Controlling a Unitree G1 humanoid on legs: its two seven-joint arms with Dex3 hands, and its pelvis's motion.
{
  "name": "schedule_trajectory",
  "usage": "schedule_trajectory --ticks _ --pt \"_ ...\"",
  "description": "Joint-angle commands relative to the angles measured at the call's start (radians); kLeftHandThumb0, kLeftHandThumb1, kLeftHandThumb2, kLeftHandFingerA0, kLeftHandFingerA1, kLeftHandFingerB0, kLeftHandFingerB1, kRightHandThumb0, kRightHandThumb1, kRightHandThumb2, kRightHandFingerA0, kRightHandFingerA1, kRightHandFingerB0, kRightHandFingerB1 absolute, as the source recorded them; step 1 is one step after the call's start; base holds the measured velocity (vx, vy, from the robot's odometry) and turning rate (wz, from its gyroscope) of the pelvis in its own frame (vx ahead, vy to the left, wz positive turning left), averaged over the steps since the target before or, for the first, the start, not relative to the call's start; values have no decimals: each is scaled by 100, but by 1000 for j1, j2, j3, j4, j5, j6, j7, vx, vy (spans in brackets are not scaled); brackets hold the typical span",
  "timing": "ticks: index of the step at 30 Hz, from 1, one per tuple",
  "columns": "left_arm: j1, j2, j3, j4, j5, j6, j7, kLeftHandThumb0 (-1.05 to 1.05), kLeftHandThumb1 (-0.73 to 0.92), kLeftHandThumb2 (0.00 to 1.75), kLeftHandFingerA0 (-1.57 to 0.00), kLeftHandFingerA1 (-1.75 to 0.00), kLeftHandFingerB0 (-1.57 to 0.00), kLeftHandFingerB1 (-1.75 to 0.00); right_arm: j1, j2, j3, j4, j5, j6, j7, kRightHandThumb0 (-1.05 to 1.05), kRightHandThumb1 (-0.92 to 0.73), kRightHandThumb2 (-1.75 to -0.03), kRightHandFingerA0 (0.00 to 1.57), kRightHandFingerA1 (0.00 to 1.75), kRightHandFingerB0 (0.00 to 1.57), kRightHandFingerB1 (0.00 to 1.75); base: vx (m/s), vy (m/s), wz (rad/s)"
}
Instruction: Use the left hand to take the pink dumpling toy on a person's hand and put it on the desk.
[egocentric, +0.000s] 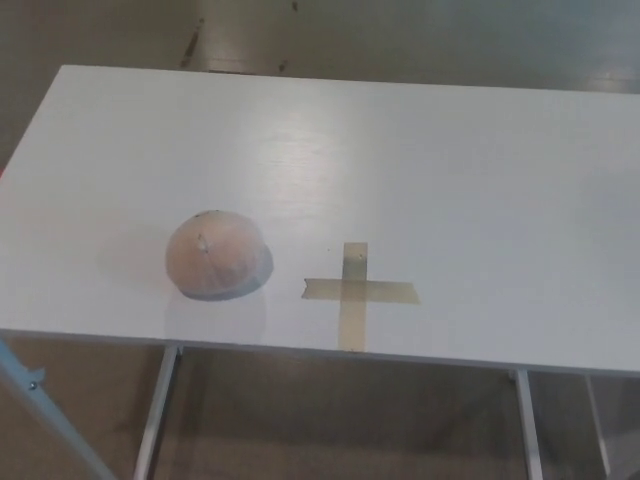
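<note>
In the head view neither robot hand shows, so the pose of the arms and the state of the fingers cannot be told, and places cannot be given relative to a hand. The pink dumpling toy (218, 256) sits dome-up on the white worktop (450, 170), near its front edge and left of centre. Just beside it to the right, apart from it, lies a cross of tan tape (357, 292), and metal legs (155, 420) show under the front edge.
</note>
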Motion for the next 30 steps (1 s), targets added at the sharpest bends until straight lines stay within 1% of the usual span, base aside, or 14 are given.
schedule_trajectory --ticks 1,2,3,4,5,6,7,8,9,17,18,19,20,30 --pt "-235 -27 -64 569 226 -92 624 -61 64 98 -44 -54 -34 -48 -51 29 -2 9 -7 0 -25 -23 -70 -61 68 47 52 42 0 0 0" --pt "-243 -19 -62 586 221 -98 622 -61 64 98 -44 -54 -34 -48 -56 31 -3 9 -7 1 -25 -23 -70 -61 68 47 52 42 0 0 0" --pt "-260 -7 -60 630 208 -107 612 -55 74 63 -50 -37 -46 -35 -60 32 -5 9 -4 3 -24 -23 -70 -61 67 47 52 42 0 0 0" --pt "-268 -2 -59 653 202 -109 606 -55 74 63 -50 -37 -46 -35 -60 32 -6 10 -3 4 -23 -23 -70 -61 67 47 52 42 0 0 0" --pt "-275 3 -56 676 194 -106 590 -53 61 99 -45 -57 -29 -48 -58 31 -9 9 0 3 -22 -23 -70 -61 67 47 52 42 0 0 0" --pt "-284 7 -57 705 185 -106 576 -53 61 99 -45 -57 -29 -48 -56 29 -13 9 2 2 -22 -23 -70 -61 67 47 52 42 0 0 0" --pt "-283 10 -59 715 183 -107 571 -56 75 63 -49 -37 -43 -35 -52 27 -12 9 1 1 -22 -23 -70 -61 67 47 52 42 0 0 0" --pt "-282 11 -62 724 182 -109 569 -56 75 63 -49 -37 -43 -35 -50 27 -11 9 0 0 -22 -23 -70 -61 67 47 52 42 0 0 0" --pt "-287 17 -72 735 188 -108 565 -58 64 99 -41 -54 -28 -47 -51 26 -10 9 -2 0 -23 -23 -70 -61 67 47 53 42 0 0 0" --pt "-351 29 -103 817 183 -127 556 -53 62 99 -38 -55 -21 -46 -84 16 -9 7 -4 7 -14 -22 -70 -61 67 47 53 42 0 0 0" --pt "-361 28 -104 830 179 -124 561 -61 75 66 -42 -37 -32 -33 -87 16 -9 6 -5 7 -13 -23 -70 -61 67 47 53 42 0 0 0" --pt "-361 28 -104 830 179 -124 561 -61 75 66 -42 -37 -32 -33 -87 16 -9 6 -5 7 -13 -23 -70 -61 67 47 53 42 0 0 0" --pt "-372 26 -105 845 175 -121 569 -54 62 99 -37 -54 -20 -45 -90 15 -9 6 -5 5 -11 -23 -70 -61 67 47 53 42 0 0 0" --pt "-403 17 -103 903 158 -105 594 -55 62 98 -39 -55 -21 -46 -95 12 -18 6 -2 -1 -1 -23 -70 -61 66 47 53 42 0 0 0"
